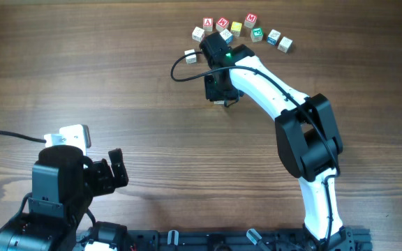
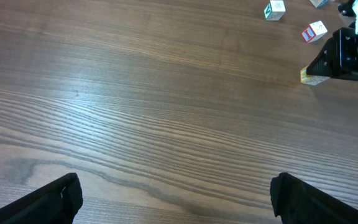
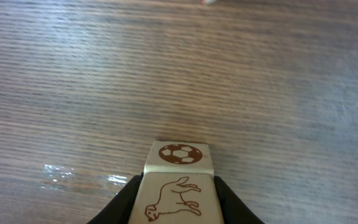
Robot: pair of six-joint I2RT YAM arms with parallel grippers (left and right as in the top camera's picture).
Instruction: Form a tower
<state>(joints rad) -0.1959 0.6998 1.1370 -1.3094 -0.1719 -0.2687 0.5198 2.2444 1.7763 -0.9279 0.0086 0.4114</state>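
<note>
Your right fingers (image 3: 120, 211) are pinching a wooden cube (image 3: 178, 186) from both sides. In the right wrist view a brown football is drawn on its far face and a brown 4-legged animal on the face nearer the camera. The cube is low at the tabletop (image 3: 73, 74) with bare wood all around it. You cannot tell whether it rests on the wood or hangs just above it. In the left wrist view its pale yellowish corner shows under the black fingers, at tabletop level.

In the overhead view those fingers are just below a loose row of cubes (image 1: 236, 28) at the far side. 3 have red-letter faces, 1 is yellow, 1 is green, and the rest are pale or bluish. A pale cube (image 1: 190, 56) lies apart at the row's left end, beside a loop of black cable (image 1: 179, 70). From above you cannot tell whether any of them stands on another, so you cannot place a tower among them. The white right arm (image 1: 271, 80) reaches in from the near right.

Your left fingers (image 2: 48, 205) are spread wide over bare wood. They touch nothing and are well apart from the cubes, at the near left.
</note>
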